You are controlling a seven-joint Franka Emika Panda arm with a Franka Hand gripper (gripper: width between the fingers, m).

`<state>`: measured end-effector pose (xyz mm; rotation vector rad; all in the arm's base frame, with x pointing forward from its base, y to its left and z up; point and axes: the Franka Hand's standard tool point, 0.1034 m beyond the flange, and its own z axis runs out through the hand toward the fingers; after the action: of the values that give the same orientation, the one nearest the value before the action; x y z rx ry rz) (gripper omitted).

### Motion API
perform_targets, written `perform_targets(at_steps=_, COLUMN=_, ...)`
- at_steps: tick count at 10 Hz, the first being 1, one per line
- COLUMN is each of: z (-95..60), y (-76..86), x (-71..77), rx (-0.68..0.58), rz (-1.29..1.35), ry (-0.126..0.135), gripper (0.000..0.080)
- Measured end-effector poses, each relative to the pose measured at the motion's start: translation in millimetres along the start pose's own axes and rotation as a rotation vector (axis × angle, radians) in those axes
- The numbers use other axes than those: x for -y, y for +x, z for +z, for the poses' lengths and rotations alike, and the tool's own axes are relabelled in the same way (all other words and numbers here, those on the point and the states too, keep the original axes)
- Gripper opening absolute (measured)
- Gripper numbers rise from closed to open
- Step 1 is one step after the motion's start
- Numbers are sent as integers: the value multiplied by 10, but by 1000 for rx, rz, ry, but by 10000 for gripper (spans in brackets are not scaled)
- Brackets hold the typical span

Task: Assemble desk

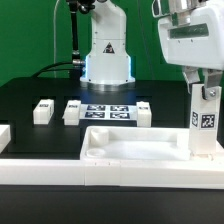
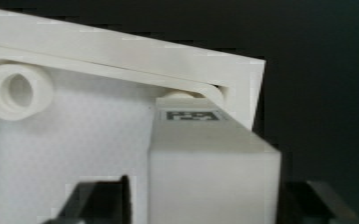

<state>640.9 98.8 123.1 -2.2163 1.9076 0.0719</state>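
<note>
Near edge: a long, low white border bar (image 1: 60, 172) runs along the front of the black bench (image 1: 30, 92).
Just behind: the desk top (image 1: 130, 150), a wide white panel with a recessed face, lies flat toward the near corner on the exterior view's right.
Post in hand: the held leg (image 1: 204, 128), a white square post with a tag, stands upright in the desk top's corner at the exterior view's right.
Grasp: the tool (image 1: 206, 92) sits directly above the leg and appears clamped narrow on its upper end.
Key relation: the leg's long axis is vertical and in line with the tool. In the wrist view its lower end meets the corner recess (image 2: 190, 92). The coming move is probably straight down, or a twist about that axis.
Mid-bench: three loose legs (image 1: 73, 110) lie flat on either side of the marker board (image 1: 108, 111).
Far edge: the robot base (image 1: 108, 60).
</note>
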Motion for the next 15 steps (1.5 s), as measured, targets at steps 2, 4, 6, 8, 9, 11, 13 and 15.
perform_targets(at_steps=2, z=-17, y=1, x=-40, rx=5, rz=-219, ry=-33, gripper=550)
perform_targets(at_steps=4, z=23, y=-71, x=-74, rx=35, rz=-582, ry=-71, gripper=643)
perform_targets(at_steps=6, z=25, y=-56, x=-74, rx=38, rz=-688, ry=-69, gripper=649)
perform_targets(at_steps=8, z=32, y=-59, x=-79, rx=39, rz=-839, ry=-74, gripper=649)
perform_targets(at_steps=9, z=60, y=-86, x=-47, rx=1, rz=-1145, ry=-117, gripper=649)
perform_targets(at_steps=11, z=125, y=-172, x=7, rx=18, rz=-1417, ry=-122, gripper=649)
perform_targets(at_steps=13, z=125, y=-166, x=7, rx=15, rz=-1380, ry=-121, gripper=623)
perform_targets(at_steps=15, z=122, y=-142, x=7, rx=6, rz=-1283, ry=-122, gripper=316)
